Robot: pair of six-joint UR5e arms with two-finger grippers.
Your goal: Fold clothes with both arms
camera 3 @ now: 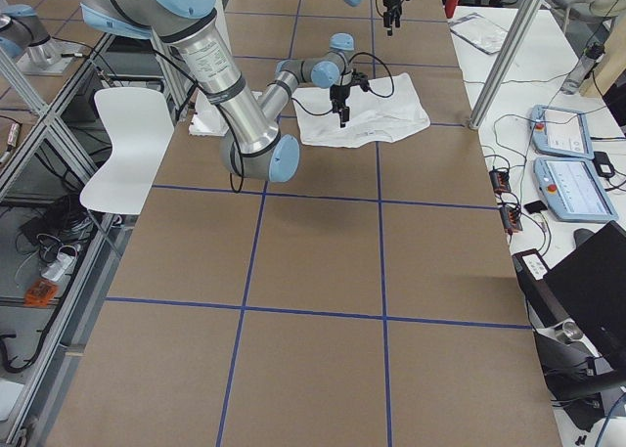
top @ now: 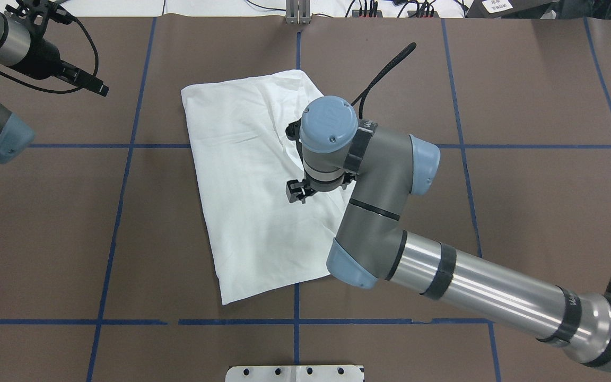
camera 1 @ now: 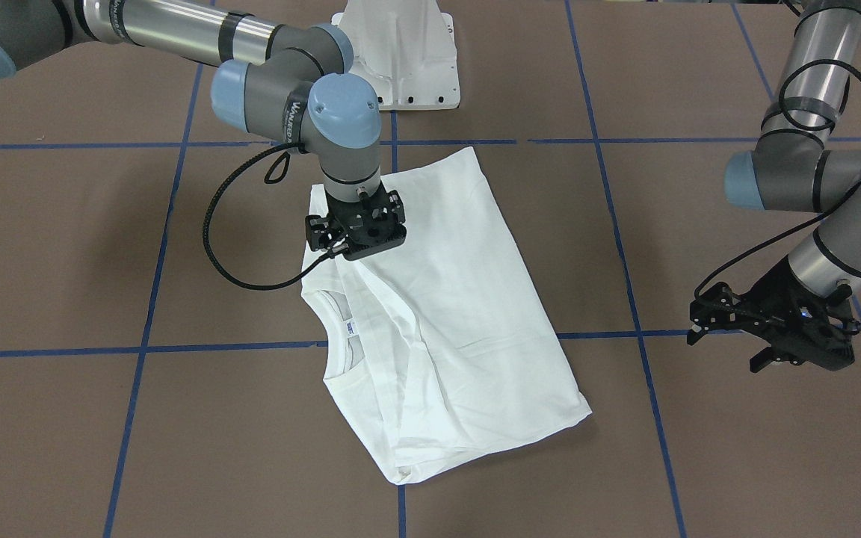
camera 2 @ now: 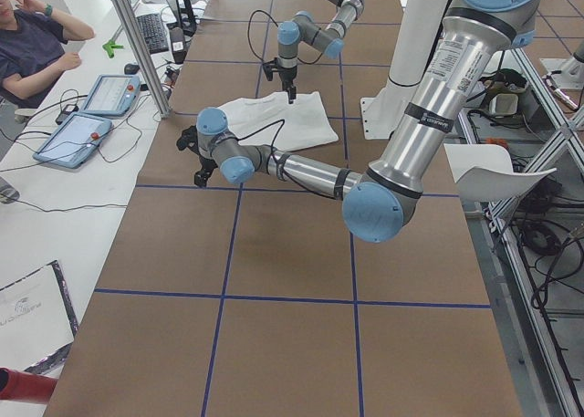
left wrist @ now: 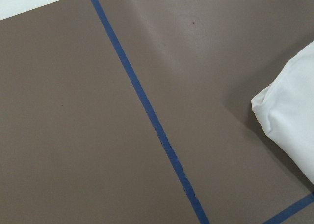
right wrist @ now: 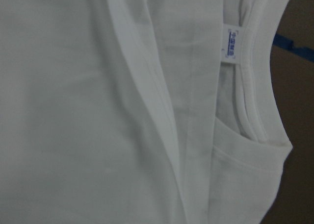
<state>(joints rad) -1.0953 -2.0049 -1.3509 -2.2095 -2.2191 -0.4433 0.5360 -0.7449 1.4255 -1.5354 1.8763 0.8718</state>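
Currently the right arm holds the right jaws straight down over the shirt, which lies folded into a slanted oblong on the bench. Directly beneath these jaws runs a stitched fold edge. The collar and neck label lie just beside that edge.

The left arm keeps the left jaws spread and holding nothing. They hover over bare bench, well apart from the shirt.

My read: the step in hand is taking up the layered edge under the right jaws for the next fold.
- I should descend square to that edge and catch every layer, not only the top one.
- I should bring the left jaws in to a matching point on the same edge before lifting, so the cloth rises level and does not skew.

Details:
- The right jaws are spread, though their own camera shows no fingers.
- They hover just above the cloth, not touching it.
- Printed text shows on the neck label.
- The left wrist view catches only one shirt corner beyond a blue tape line.
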